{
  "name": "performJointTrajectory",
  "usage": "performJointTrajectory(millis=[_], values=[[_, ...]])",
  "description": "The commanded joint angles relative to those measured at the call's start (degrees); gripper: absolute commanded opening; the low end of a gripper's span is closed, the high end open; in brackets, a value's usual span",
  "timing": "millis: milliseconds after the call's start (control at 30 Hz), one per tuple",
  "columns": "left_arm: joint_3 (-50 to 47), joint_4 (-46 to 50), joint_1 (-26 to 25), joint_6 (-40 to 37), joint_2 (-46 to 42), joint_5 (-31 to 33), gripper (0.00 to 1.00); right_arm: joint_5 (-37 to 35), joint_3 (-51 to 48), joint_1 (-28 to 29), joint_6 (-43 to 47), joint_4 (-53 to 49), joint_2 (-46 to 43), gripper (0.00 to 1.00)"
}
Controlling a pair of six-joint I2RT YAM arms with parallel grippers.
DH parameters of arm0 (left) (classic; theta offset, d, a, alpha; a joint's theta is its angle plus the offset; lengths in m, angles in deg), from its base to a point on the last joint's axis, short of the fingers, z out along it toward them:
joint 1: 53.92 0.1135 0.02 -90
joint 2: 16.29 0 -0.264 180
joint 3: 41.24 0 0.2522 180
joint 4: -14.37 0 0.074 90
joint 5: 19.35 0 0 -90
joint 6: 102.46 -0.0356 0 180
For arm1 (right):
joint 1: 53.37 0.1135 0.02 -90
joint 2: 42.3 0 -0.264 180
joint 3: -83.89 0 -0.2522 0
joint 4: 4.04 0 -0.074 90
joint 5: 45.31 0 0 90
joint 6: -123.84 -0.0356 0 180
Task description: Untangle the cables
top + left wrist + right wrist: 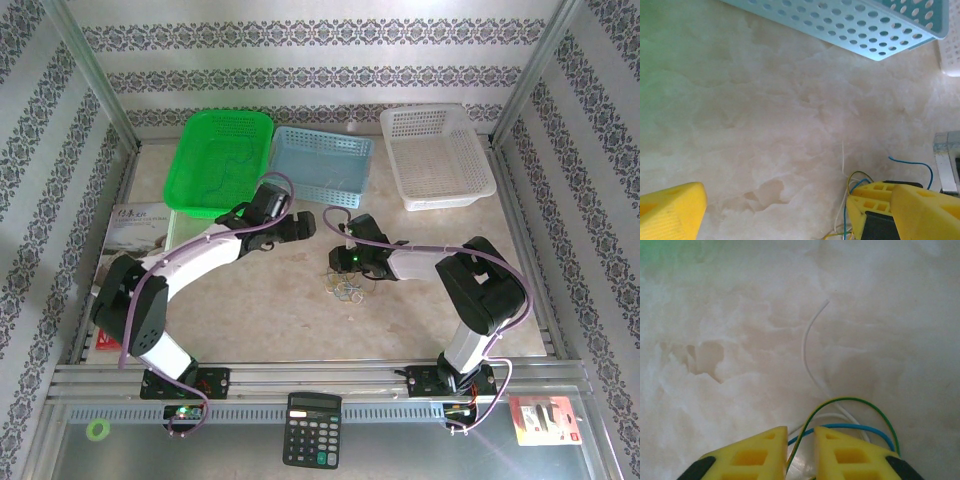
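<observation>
Patterned grey-and-white wallpaper [320, 60] closes in three sides of the rig, and between those walls lies a pale desk [270, 310] with a glossy, cloudy marble look, beige with faint veins. Along its far edge sit three perforated plastic baskets: a bright green one [225, 160] at the left, a light blue one [322, 165] in the middle and a white lattice one [435, 155] to the right, all rectangular with flared rims. A black calculator [312, 428] rests on the metal rail at the near edge. The cables [348, 288] make a small loose knot of hair-thin loops near the middle of the desk, right under the right pincer [801, 440]. From its wrist you can see its blocky yellow fingers, ribbed with hollow cells, pinched almost together on the bundle, a green-and-yellow wire [860, 401] running through the narrow slit. A blue wire [855, 426] arcs out to the right beside it, and a white wire [807, 340] curves away flat across the stone toward the far side. The left pincer [303, 226] hangs just left of and beyond the tangle, near the blue basket, its yellow fingers spread wide with nothing between them.
</observation>
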Motion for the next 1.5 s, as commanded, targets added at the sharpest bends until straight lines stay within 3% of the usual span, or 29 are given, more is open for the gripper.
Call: performJointTrajectory(millis=[0,233,500,700,1033,1300,1467], values=[[1.31,2.25,-0.67,-1.9,1.46,-0.5,0.94,3.95,-0.76,-0.41,-0.34,1.89,-3.17,0.26],[2.12,2.18,-0.76,-2.55,1.86,0.39,0.96,3.74,-2.14,-0.58,0.58,-4.05,-14.82,0.42],[4.14,4.12,-0.81,-4.71,2.91,2.62,0.97,-3.64,-11.56,0.06,-1.71,-8.75,-24.28,0.46],[5.55,5.28,-0.75,-5.85,4.47,3.02,0.97,-5.7,-16.22,0.2,-2.93,-7.55,-25.21,0.41],[8.96,7.64,-2.87,-8.21,9.33,1.76,0.92,-0.91,-14.89,0.53,0.22,3.47,-13.15,0.14],[15.21,11.12,-6.65,-9.99,15.29,5.82,0.87,-1.38,-15.68,0.91,-0.16,4.31,-13.13,0.14],[19.98,13.49,-8.2,-9.91,20.59,8.12,0.76,-1.88,-17.09,0.91,-0.45,5.14,-13.15,0.14]])
